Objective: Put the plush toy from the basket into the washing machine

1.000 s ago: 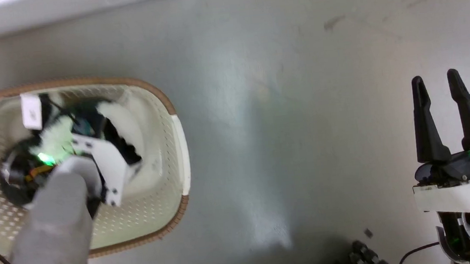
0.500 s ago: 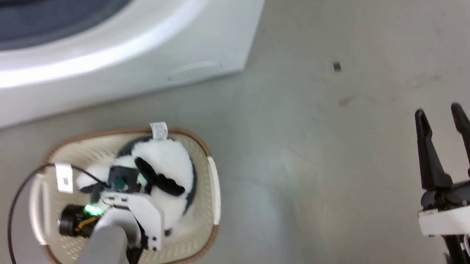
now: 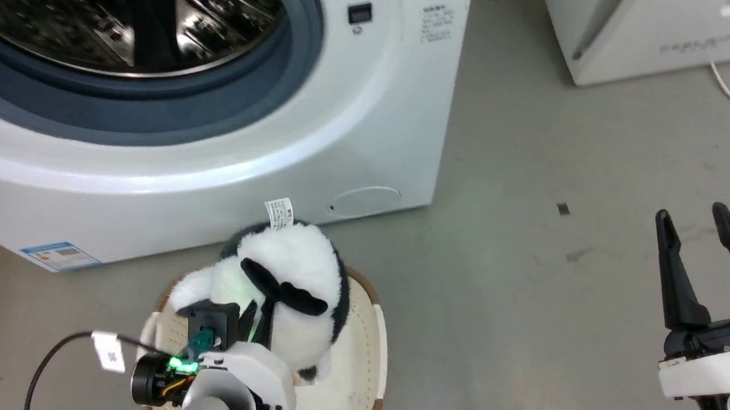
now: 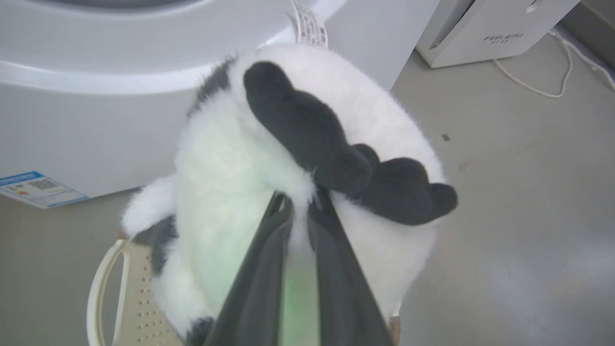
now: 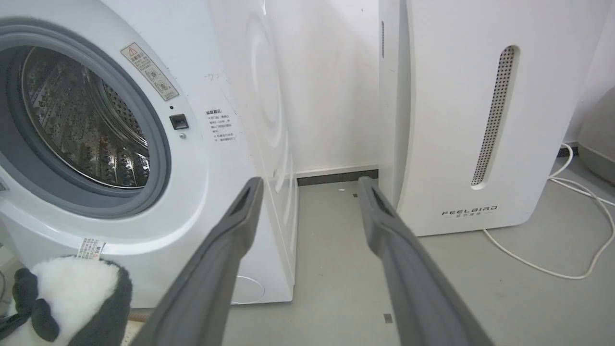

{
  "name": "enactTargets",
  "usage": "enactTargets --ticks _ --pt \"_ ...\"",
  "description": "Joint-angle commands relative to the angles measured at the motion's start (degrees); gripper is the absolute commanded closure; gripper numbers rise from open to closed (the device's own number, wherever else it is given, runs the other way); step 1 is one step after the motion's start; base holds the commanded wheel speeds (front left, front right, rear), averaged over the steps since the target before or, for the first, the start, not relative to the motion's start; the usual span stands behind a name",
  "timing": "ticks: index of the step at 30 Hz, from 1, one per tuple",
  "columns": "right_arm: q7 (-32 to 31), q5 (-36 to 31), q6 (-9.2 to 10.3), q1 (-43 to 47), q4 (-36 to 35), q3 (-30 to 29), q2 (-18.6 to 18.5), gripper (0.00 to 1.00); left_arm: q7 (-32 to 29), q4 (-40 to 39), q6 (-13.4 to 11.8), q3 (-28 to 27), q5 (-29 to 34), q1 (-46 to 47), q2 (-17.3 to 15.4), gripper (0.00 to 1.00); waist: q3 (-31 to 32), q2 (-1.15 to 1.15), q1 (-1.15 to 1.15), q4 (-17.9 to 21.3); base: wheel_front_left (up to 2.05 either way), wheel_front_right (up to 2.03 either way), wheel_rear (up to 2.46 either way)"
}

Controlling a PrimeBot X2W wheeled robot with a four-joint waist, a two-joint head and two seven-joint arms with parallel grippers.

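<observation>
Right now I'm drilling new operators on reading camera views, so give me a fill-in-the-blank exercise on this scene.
1. The toy is pinched by the ____ gripper.
2. The right gripper holds nothing; its jaws stand ____.
3. The toy's fur is black and ____.
4. The basket stands in ____ of the washer.
Missing words: left; open; white; front.
</observation>
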State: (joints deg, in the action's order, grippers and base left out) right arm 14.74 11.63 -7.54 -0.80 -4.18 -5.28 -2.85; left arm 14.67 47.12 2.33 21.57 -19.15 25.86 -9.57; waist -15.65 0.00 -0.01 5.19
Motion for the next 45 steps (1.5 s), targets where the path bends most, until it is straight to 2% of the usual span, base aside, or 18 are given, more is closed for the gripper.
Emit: enactTargets --ticks 1,5,14,19,24,30,35,39,40,45 --pt "0.26 0.06 0.05 0.74 -0.32 -0.26 -0.03 0.0 0.31 -2.53 -0.61 -0.91 0.55 -1.28 -0.16 1.0 1.74 0.0 0.01 -1.41 0.0 0.0 0.0" --pt "0.26 -0.33 0.05 1.57 -0.21 -0.38 -0.03 0.0 0.32 -11.75 -1.55 -4.2 1.62 -5.95 0.31 1.0 3.31 0.0 0.01 -2.03 0.0 0.0 0.0" --pt "0.26 -0.13 0.05 2.08 -1.0 0.35 -0.03 0.0 0.32 -28.69 -1.5 -10.48 5.26 -11.9 1.92 1.0 4.44 0.0 0.01 -1.84 0.0 0.0 0.0" --pt "0.26 0.29 0.05 1.43 -1.9 1.06 -0.03 0.0 0.32 -36.3 -0.86 -14.31 7.18 -11.63 1.78 1.0 2.71 0.0 0.01 -0.42 0.0 0.0 0.0" --pt "0.26 0.83 0.05 -0.06 -2.83 1.26 -0.03 0.0 0.32 -41.67 0.22 -17.93 8.16 -7.37 0.66 1.0 -1.39 0.0 0.01 1.63 0.0 0.0 0.0" --pt "0.26 1.84 0.05 -2.59 -4.31 1.85 -0.03 0.0 0.32 -41.99 1.88 -21.57 7.59 2.07 -2.67 1.0 -8.52 0.0 0.01 4.56 0.0 0.0 0.0" --pt "0.26 2.6 0.05 -4.89 -6.0 2.13 -0.03 0.0 -1.03 -39.18 2.92 -22.9 7.67 12.51 -7.59 1.0 -15.09 0.0 0.01 7.18 0.0 0.0 0.0" --pt "0.26 3.81 0.05 -6.46 -6.98 2.27 -0.03 0.0 -3.98 -35.99 3.69 -23.04 7.43 22.28 -11.56 1.0 -20.22 0.0 0.01 8.87 0.0 0.0 0.0" --pt "0.26 3.81 0.05 -6.46 -6.98 2.27 -0.03 0.0 -3.98 -35.99 3.69 -23.04 7.43 22.28 -11.56 1.0 -20.22 0.0 0.01 8.87 0.0 0.0 0.0" --pt "0.26 5.27 0.05 -8.01 -7.51 3.33 -0.03 0.0 -7.76 -30.13 4.53 -21.01 8.67 37.28 -17.41 1.0 -26.2 0.0 0.01 10.74 0.0 0.0 0.0"
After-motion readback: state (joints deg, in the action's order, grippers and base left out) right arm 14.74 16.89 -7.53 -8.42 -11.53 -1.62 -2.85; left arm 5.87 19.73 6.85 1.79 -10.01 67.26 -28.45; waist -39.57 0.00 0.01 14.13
